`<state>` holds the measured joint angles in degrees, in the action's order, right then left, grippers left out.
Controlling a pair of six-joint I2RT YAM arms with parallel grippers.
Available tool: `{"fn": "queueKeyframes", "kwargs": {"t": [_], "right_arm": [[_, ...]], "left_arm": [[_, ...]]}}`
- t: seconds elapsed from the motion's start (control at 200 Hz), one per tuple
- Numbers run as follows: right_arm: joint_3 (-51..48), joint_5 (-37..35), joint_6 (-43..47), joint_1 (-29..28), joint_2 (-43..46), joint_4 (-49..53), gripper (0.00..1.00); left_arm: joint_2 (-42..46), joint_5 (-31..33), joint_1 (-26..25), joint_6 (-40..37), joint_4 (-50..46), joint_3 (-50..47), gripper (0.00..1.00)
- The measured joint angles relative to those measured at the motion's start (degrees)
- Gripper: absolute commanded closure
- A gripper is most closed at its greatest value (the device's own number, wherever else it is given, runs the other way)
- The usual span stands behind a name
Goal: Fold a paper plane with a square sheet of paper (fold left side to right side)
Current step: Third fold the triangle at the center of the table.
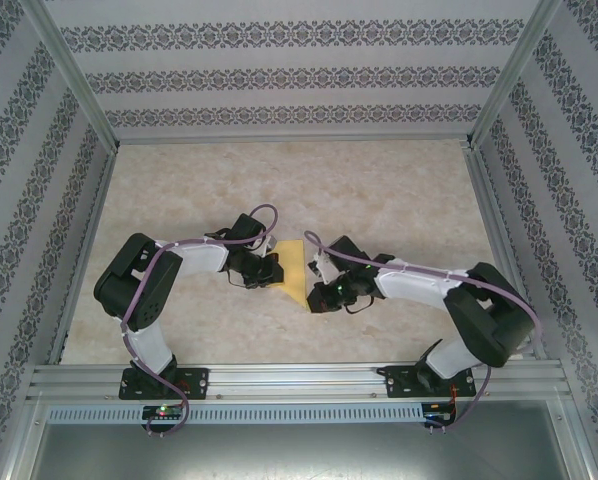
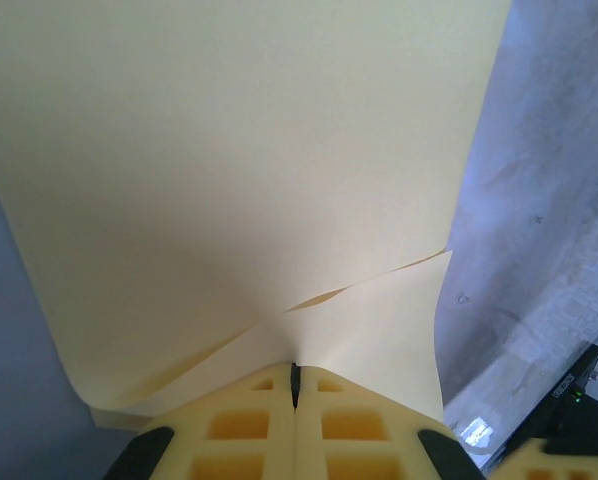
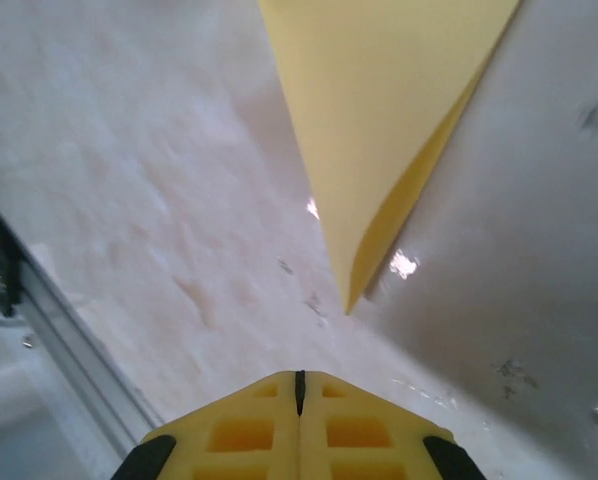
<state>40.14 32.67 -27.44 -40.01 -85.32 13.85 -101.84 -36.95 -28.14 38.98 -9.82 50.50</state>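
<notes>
From the overhead camera I see both arms bent inward over a pale marbled table point(image 1: 379, 190), their claws facing each other near its middle. Between them is the square sheet of paper point(image 1: 295, 268), yellow and creased into a narrower shape that tapers to a point toward the near edge. My left claw point(image 1: 269, 268) is at the paper's left edge. My right claw point(image 1: 322, 287) sits just beside its right edge, close to the point.

On the left wrist camera, the left claw point(image 2: 294, 378) has its two fingers pressed together with the paper point(image 2: 239, 150) pinched in the seam. The sheet fans out from that grip, and a second layer overlaps it near the fingers.

On the right wrist camera, the right claw point(image 3: 299, 380) is closed, its fingers touching with nothing between them. The paper's pointed corner point(image 3: 379, 90) lies on the table point(image 3: 129, 150) ahead, apart from the fingertips. Its upper layer lifts slightly along the right edge.
</notes>
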Motion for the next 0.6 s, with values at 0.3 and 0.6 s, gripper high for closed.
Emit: {"fn": "queueKeyframes", "kwargs": {"t": [0.3,0.6], "right_arm": [[4.2,0.4,-2.9,0.8,-5.7,-4.3,1.0],[5.1,0.2,-3.9,0.8,-10.6,-4.5,1.0]], "left_arm": [[0.0,0.2,0.0,0.0,-0.2,0.2,0.94],[-0.1,0.7,0.0,0.0,-0.5,0.6,0.93]]}}
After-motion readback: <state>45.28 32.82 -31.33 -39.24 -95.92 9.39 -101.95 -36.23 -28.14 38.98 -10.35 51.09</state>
